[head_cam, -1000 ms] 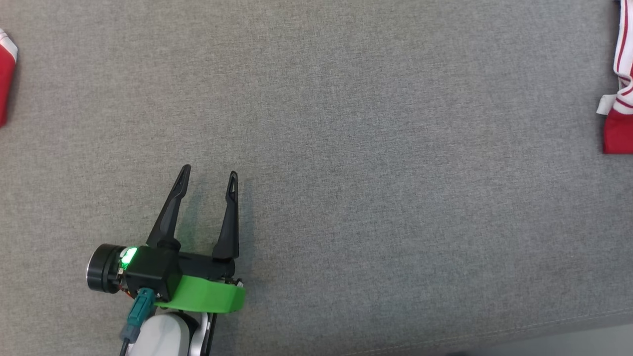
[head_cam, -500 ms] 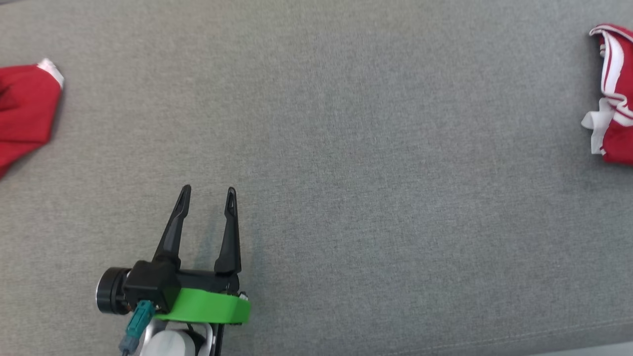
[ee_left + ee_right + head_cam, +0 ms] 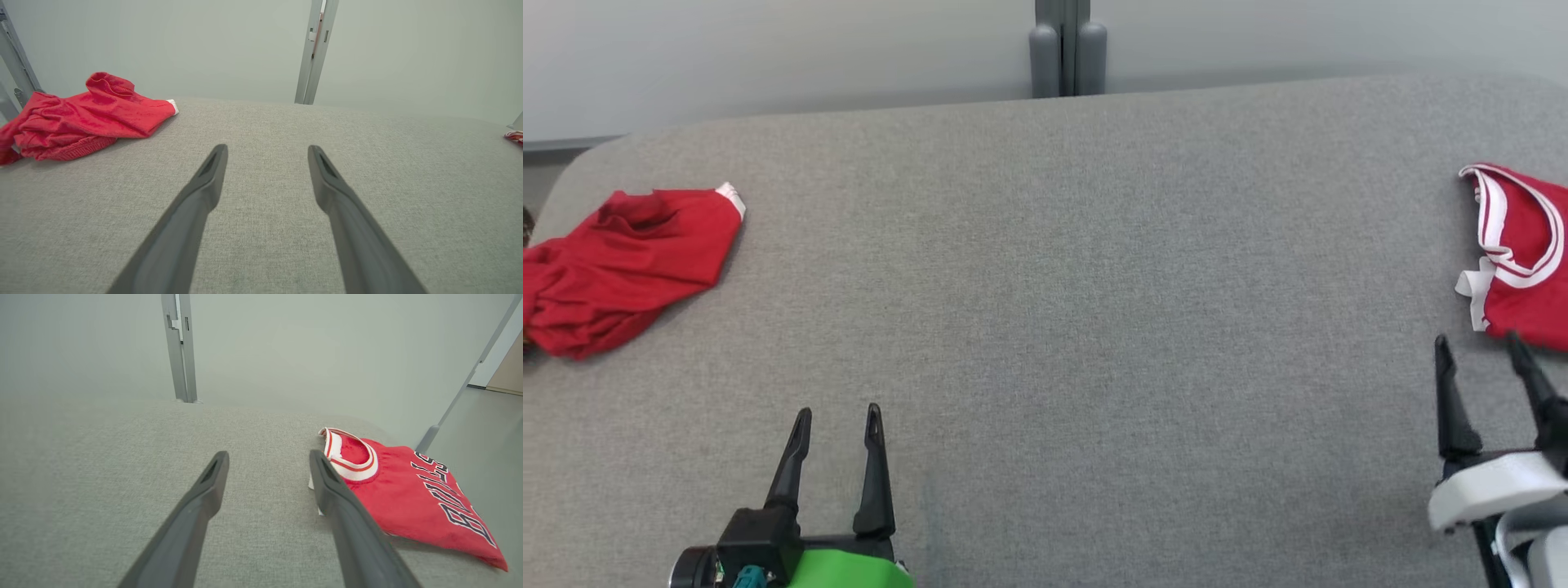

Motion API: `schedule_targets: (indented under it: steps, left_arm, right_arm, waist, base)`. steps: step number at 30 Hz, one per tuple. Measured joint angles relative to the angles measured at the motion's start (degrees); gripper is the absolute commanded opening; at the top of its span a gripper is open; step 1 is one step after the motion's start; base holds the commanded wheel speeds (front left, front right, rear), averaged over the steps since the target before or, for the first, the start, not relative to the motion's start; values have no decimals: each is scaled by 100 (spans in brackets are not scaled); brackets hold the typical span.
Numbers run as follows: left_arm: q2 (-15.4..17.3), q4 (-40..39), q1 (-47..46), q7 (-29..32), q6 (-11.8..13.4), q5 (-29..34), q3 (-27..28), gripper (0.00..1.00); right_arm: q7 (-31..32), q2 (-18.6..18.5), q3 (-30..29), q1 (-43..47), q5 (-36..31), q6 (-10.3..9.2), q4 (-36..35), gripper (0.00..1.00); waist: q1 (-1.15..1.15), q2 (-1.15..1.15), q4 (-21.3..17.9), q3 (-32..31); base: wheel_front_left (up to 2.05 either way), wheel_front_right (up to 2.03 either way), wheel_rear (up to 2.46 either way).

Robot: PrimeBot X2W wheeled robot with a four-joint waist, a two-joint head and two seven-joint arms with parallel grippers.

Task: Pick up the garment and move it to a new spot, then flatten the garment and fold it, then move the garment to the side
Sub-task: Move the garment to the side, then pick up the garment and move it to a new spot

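Grey fabric-covered surface (image 3: 1094,286) noted first, spanning nearly the whole head view, rounded at its far left corner. Backed along the far edge by a pale wall (image 3: 768,57).

Found a crumpled red garment (image 3: 621,261) heaped at the far left of the surface, bunched in loose folds, with a small white trim at its upper corner. Found a folded red jersey (image 3: 1523,294) at the right edge, well apart from the heap. Lay flat, its white-and-red striped collar facing the middle of the surface and black-and-white lettering showing across the chest in the right wrist view.

Saw the right end effector (image 3: 1477,339) just beside the jersey's near edge, released, both dark fingers spread and gripping nothing. Could not tell whether its outer finger touched the cloth.

Saw the left end effector (image 3: 838,411) at the lower left over bare fabric, likewise released and empty, near neither garment.

Noted a grey post (image 3: 1068,49) upright behind the far edge. Spotted a white tag (image 3: 1470,290) sticking out beside the jersey's collar.
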Motion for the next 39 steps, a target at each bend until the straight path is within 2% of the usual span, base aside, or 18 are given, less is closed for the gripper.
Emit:
schedule_targets:
  steps: [5, 10, 21, 25, 30, 39]
  left_arm:
    - [0, 190, 202, -1, -80, 107, 146, 100]
    - [0, 331, 359, 0, -138, 168, 236, 100]
    - [0, 409, 320, -1, -210, 171, 221, 100]
    - [0, 422, 305, 0, -231, 160, 177, 100]
    - [-1, 421, 181, 0, -231, 137, 115, 100]
    - [1, 416, 480, 0, -131, 52, 309, 100]
  right_arm:
    - [0, 575, 263, 725, -294, 0, -219, 100]
    - [0, 902, 178, 1055, -374, 0, -404, 100]
    - [0, 1045, 89, 1164, -560, 0, -477, 100]
    - [-1, 1062, 124, 1162, -566, 0, -501, 100]
    - [0, 1067, 174, 1168, -556, 0, -515, 100]
    - [0, 1077, 698, 1024, -436, 0, -464, 100]
  waist:
    - [0, 0, 135, -362]
    - [0, 0, 210, -643]
    - [0, 0, 226, -783]
    - [0, 0, 340, -775]
    - [0, 0, 688, -763]
    - [0, 0, 1797, -790]
  base:
    - [0, 0, 0]
    - [0, 0, 0]
    - [0, 0, 0]
    - [0, 0, 0]
    - [0, 0, 0]
    - [0, 0, 0]
